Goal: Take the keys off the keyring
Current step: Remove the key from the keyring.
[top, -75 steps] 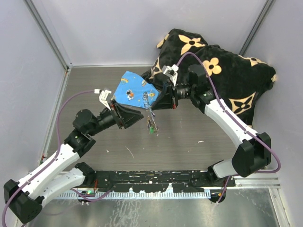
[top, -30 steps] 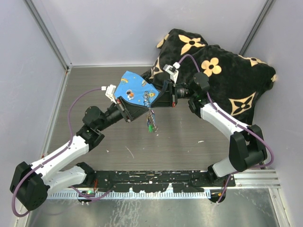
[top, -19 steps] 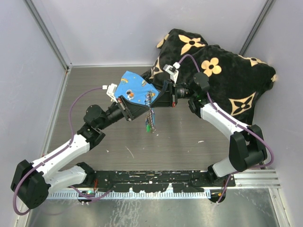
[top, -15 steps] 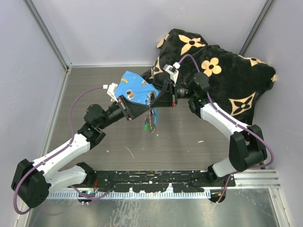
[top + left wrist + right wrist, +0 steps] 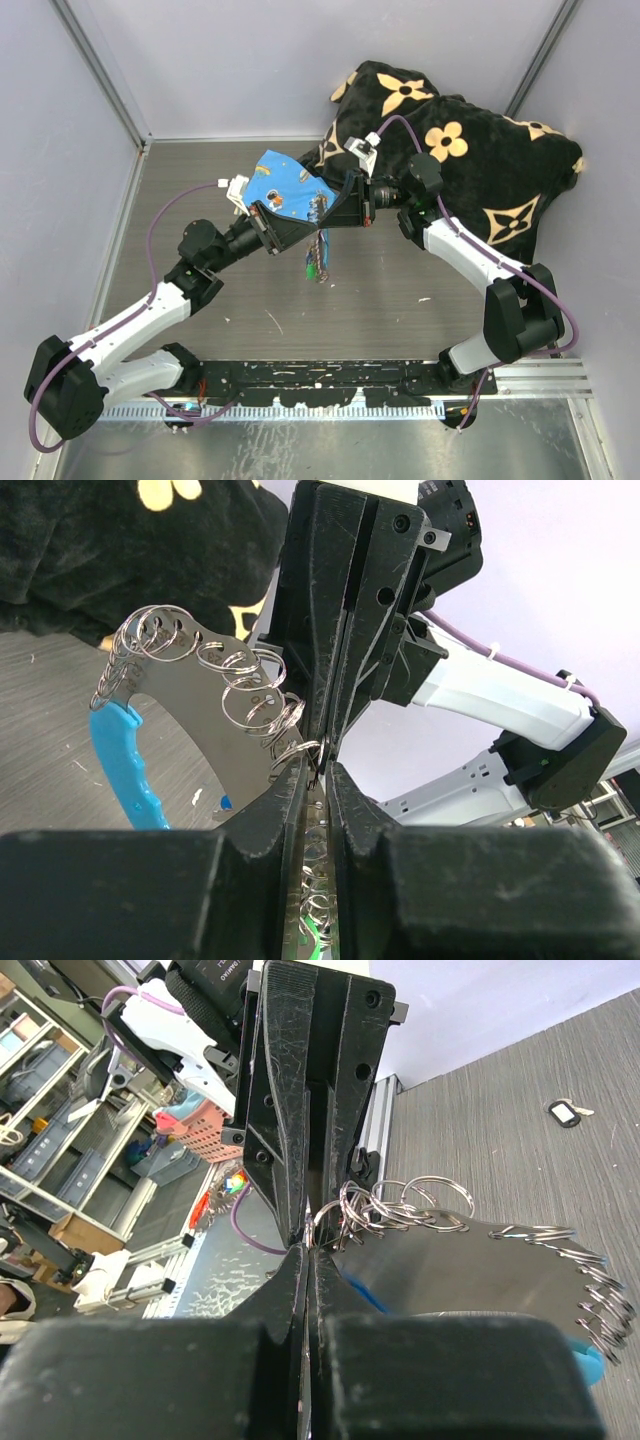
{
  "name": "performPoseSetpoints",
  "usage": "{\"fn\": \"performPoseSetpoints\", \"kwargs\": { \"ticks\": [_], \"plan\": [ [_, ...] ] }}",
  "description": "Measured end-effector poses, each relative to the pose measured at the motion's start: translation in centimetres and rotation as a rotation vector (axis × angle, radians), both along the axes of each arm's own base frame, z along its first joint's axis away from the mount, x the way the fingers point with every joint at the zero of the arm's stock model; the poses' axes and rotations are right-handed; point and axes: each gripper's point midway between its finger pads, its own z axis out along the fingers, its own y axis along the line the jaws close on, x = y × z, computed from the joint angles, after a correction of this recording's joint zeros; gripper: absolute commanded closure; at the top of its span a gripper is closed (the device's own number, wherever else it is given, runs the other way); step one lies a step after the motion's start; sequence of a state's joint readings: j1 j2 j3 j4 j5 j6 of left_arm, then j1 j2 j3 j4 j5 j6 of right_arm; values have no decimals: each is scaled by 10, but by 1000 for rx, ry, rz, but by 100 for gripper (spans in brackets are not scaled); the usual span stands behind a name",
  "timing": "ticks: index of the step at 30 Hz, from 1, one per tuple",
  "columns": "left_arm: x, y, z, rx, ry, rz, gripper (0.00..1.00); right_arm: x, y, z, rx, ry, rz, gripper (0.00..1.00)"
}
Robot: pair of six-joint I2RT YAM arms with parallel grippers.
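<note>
Stretching across the whole overhead view, the grey table [image 5: 200, 200] is carrying a big black cushion [image 5: 480, 160] with tan flowers at its far right corner. The left arm [image 5: 130, 330] and the right arm [image 5: 470, 250] are reaching in from the near edge. They are meeting nose to nose over the middle of the table. A blue printed cloth [image 5: 280, 185] is showing just behind the meeting point; I cannot tell whether it is touching the grippers.

The right gripper [image 5: 308, 1245] is pressing its fingers flat together with no gap. It is pinching one small wire ring of the keyring [image 5: 190, 695] at the very tips. The keyring is hanging between the two grippers — a shiny curved metal plate with many small split rings threaded along its edge. A light-blue curved piece [image 5: 125, 765] is sitting on its outer end.

The left gripper [image 5: 316, 775] is facing the right one tip to tip. Its fingers are standing nearly together, leaving only a narrow slit. A string of small rings is running down inside that slit — I cannot tell whether the pads are actually biting on it.

The keys [image 5: 316, 265] are dangling in a small bunch just below the gripper tips. One green head [image 5: 312, 942] is peeking out at the bottom of the left wrist view, low in the slit.
</note>
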State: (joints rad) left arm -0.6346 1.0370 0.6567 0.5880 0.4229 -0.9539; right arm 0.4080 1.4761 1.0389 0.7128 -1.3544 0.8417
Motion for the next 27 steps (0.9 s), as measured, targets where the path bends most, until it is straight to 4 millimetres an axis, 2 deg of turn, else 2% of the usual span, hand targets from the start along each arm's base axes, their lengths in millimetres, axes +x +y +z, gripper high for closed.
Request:
{"fn": "performPoseSetpoints", "kwargs": {
  "ticks": [4, 7, 12, 20, 22, 24, 27],
  "plan": [
    [0, 0, 1, -1, -1, -1, 87, 0, 0, 0, 1, -4, 1, 99],
    [0, -1, 1, 0, -1, -1, 100, -1, 0, 0, 2, -5, 1, 99],
    [-1, -2, 1, 3, -6, -11, 100, -1, -1, 1, 3, -7, 0, 99],
    [-6, -2, -3, 96, -56, -30, 100, -4, -4, -4, -10, -38, 17, 76],
    [-9, 0, -7, 166, -78, -32, 100, -3, -7, -5, -23, -57, 19, 66],
    [-12, 5, -11, 255, -107, -35, 100, 4, -10, -2, -39, -99, 1, 54],
    [-17, 11, -9, 368, -158, -53, 100, 24, -16, 9, -75, -224, -81, 51]
  ]
}}
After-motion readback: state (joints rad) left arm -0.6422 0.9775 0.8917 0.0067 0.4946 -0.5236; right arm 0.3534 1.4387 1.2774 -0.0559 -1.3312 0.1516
